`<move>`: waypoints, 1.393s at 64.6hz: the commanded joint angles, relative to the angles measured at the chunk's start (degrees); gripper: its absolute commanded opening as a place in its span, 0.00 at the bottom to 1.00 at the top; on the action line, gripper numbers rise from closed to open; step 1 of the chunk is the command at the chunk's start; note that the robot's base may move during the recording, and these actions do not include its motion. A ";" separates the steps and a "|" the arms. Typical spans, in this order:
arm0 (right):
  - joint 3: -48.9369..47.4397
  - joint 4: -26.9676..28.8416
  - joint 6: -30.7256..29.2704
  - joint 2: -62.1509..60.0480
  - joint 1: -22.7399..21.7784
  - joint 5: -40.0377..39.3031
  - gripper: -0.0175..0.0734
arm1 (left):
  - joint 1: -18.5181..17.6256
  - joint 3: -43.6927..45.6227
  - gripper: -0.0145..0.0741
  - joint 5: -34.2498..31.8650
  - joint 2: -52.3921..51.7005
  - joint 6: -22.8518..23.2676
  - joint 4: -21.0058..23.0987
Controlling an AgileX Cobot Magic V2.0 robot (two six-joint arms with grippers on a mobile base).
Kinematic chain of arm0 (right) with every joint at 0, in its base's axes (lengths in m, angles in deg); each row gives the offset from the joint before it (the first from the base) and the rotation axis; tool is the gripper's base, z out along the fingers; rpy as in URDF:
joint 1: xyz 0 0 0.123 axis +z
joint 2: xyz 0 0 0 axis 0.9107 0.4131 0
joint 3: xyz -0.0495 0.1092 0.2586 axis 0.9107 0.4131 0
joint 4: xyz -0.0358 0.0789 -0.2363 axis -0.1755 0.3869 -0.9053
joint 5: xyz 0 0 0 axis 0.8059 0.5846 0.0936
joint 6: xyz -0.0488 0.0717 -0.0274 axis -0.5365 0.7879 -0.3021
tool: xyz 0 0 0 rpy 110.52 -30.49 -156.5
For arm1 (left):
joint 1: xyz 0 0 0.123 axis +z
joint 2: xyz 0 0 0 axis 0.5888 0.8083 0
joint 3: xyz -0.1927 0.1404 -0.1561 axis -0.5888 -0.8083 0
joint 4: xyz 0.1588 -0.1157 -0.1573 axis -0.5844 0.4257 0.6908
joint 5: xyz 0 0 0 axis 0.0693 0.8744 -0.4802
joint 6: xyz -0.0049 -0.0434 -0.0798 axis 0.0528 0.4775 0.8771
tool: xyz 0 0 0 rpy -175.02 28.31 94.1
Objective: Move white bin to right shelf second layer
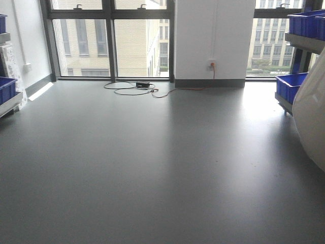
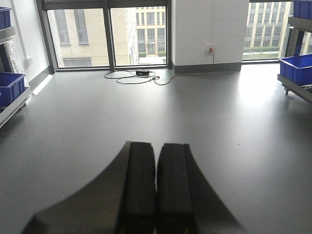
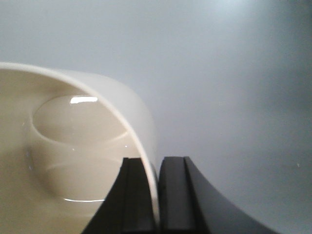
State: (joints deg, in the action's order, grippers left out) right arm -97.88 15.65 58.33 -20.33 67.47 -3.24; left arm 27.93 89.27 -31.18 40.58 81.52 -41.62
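In the front-facing view, a grey floor [image 1: 152,168] runs to the windows, where a black cable [image 1: 133,89] lies near its far edge. The white bin [image 1: 311,114] shows only as a glossy cream bulge at the right edge. Behind it the right-hand rack [image 1: 303,42] carries blue crates [image 1: 290,85]; which level is the second layer I cannot tell. The left wrist view shows the left gripper [image 2: 156,146] with its fingers pressed together on nothing, over bare floor. The right wrist view shows the right gripper [image 3: 158,162] pinching the bin's side wall at the rim, one finger inside and one outside, with the mouth tipped toward the camera and floor beyond. This looks like the carrying step. Next the bin has to be brought round to the rack and levelled, and a one-wall pinch could let it swing.
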 commanded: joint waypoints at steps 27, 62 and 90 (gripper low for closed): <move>-1.79 0.48 -0.22 -0.08 -0.30 -4.62 0.24 | -0.20 -2.11 0.26 -4.98 -0.87 0.17 0.00; -1.79 0.48 -0.22 0.05 -0.30 -4.80 0.24 | -0.20 -2.11 0.26 -4.98 -0.87 0.17 0.00; -1.79 0.54 -0.22 0.58 -0.30 -4.85 0.24 | -0.20 -2.11 0.26 -4.87 -0.87 0.17 0.00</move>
State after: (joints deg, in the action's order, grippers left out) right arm -97.88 15.78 58.33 -19.87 67.47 -3.58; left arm 27.93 89.27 -31.18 40.58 81.52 -41.62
